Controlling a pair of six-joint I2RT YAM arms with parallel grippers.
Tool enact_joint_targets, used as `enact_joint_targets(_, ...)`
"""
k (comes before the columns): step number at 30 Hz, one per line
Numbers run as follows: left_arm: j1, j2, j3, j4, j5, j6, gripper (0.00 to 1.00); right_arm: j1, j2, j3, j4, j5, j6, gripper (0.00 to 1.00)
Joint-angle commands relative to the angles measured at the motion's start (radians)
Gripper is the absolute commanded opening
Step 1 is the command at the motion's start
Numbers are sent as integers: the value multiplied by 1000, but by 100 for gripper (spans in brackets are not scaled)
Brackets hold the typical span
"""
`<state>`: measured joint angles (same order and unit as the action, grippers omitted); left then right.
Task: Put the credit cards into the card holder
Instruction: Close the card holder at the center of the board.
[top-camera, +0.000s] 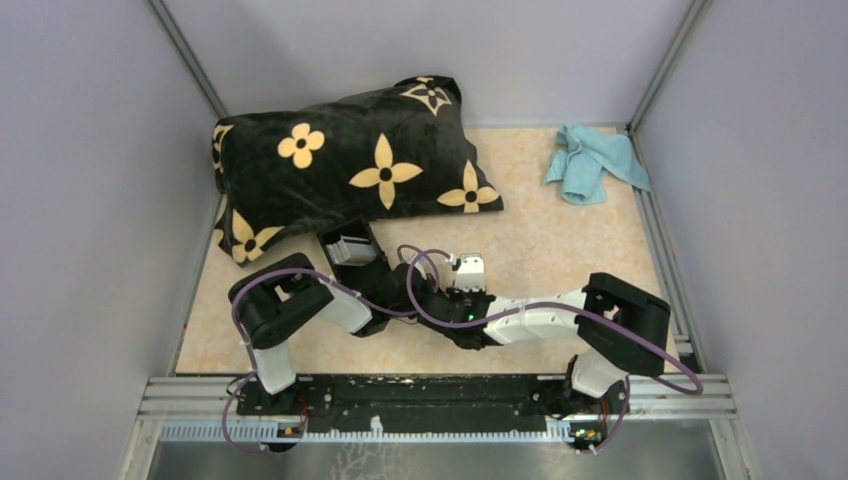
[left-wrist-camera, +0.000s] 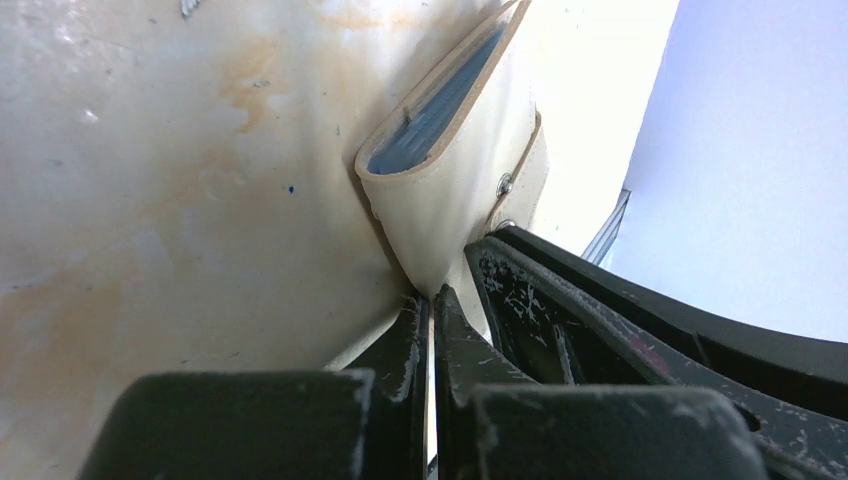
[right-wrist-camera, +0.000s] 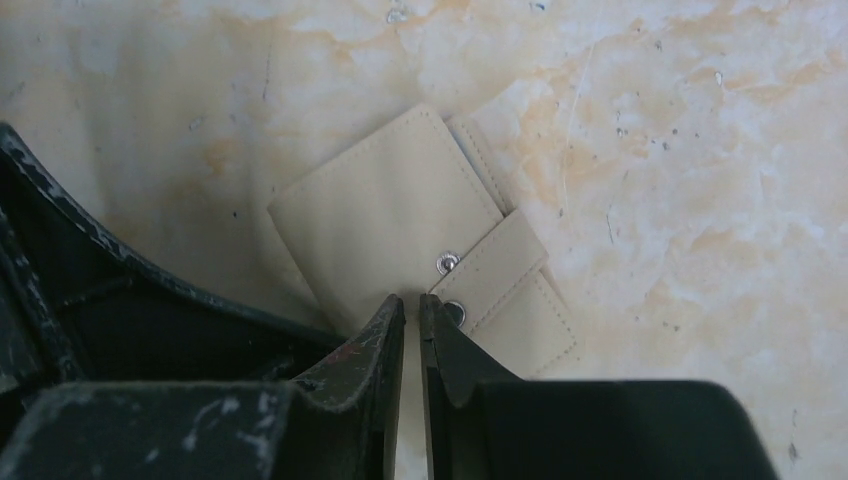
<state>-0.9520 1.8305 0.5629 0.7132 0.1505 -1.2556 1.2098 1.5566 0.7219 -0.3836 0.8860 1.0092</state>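
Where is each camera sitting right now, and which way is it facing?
Top external: above and behind the bases, looking down at the table, pillow and cloth; left arm and right arm show.
Left wrist: low over the table, facing the right wall; left fingers pinch the beige pouch.
Right wrist: looking down on the pouch's snap strap; right fingers at its edge.
Shared: both wrist views show that pouch.

Soft, even light from above, faint shadows; my left wrist view blows out white, my left tool (left-wrist-camera: 431, 300) blurred close.
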Motion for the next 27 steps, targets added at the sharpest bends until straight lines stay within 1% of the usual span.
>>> enact_joint_targets(1, 15, 23, -25, -163, -87, 61, 0, 22, -21, 8, -170, -224, -17, 13)
enact_joint_targets(7, 14, 20, -34, -147, -75, 76, 0, 19, -30, 2, -181, -196, -22, 14)
enact_joint_targets(13, 14, 13, -31, -154, -81, 97, 0, 19, -97, 47, -180, -131, -114, 19)
enact_joint_targets(17, 15, 13, -31, -156, -83, 102, 0, 19, -139, 102, -249, -78, -163, 22)
enact_joint_targets(21, 13, 15, -28, -151, -80, 124, 0, 19, -152, 122, -292, -62, -204, 26)
enact_joint_targets(23, 16, 16, -25, -140, -69, 153, 0, 19, -147, 120, -307, -56, -216, 26)
enact_joint_targets(27, 29, 26, -23, -83, -7, 210, 0, 19, -144, 86, -270, -53, -281, 27)
